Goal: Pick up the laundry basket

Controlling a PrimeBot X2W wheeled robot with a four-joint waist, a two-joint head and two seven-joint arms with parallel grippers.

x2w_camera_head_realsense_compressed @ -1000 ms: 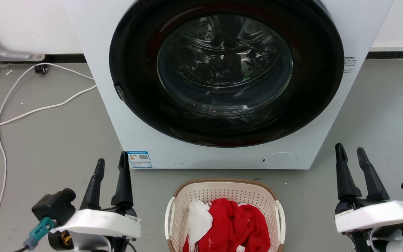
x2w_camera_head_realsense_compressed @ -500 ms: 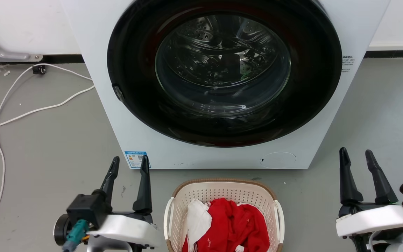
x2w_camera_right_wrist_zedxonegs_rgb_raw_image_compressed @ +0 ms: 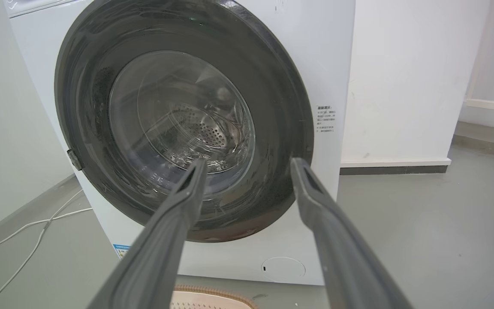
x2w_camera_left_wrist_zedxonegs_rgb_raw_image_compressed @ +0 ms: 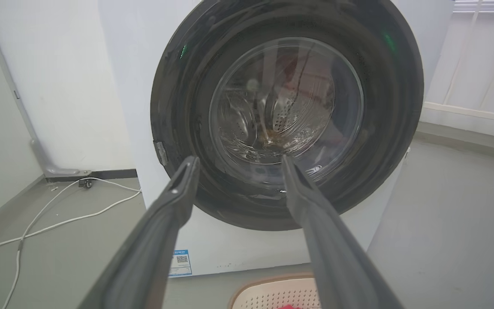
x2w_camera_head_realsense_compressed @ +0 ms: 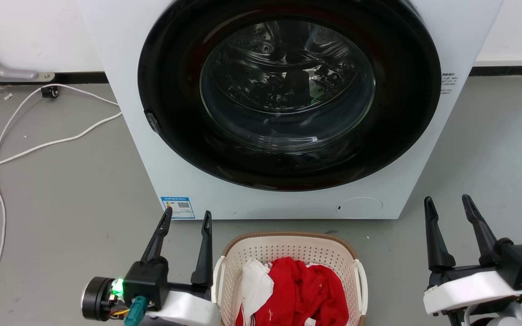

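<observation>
Basket: the basket (x2w_camera_head_realsense_compressed: pixel 288 236) sits on the floor (x2w_camera_head_realsense_compressed: pixel 61 203), bottom middle of the head view. The frame edge cuts off its near end, so I cannot tell which way is its long way.
Clothes: red and white clothes (x2w_camera_head_realsense_compressed: pixel 306 290) are piled inside it.
Handles: there is a white left handle (x2w_camera_head_realsense_compressed: pixel 217 281) and a white right handle (x2w_camera_head_realsense_compressed: pixel 362 281), one on each side.
Left gripper: the left gripper (x2w_camera_head_realsense_compressed: pixel 187 213) is at the lower left. Its fingers are spread wide and hold nothing. Its inner finger (x2w_camera_head_realsense_compressed: pixel 204 253) only looks beside the left handle; it is high above the basket.
Right gripper: the right gripper (x2w_camera_head_realsense_compressed: pixel 447 200) is at the lower right, also spread wide and empty. It is well apart from the right handle.
Which way: the basket lies between the two grippers. The left one is much nearer.
Next move: I think the right one must slide in toward the middle, and both must tip down to the handles.
Washer: the big white washer (x2w_camera_head_realsense_compressed: pixel 243 206) fills the top, door shut.
Cord: a white cord (x2w_camera_head_realsense_compressed: pixel 39 145) lies at the far left.
</observation>
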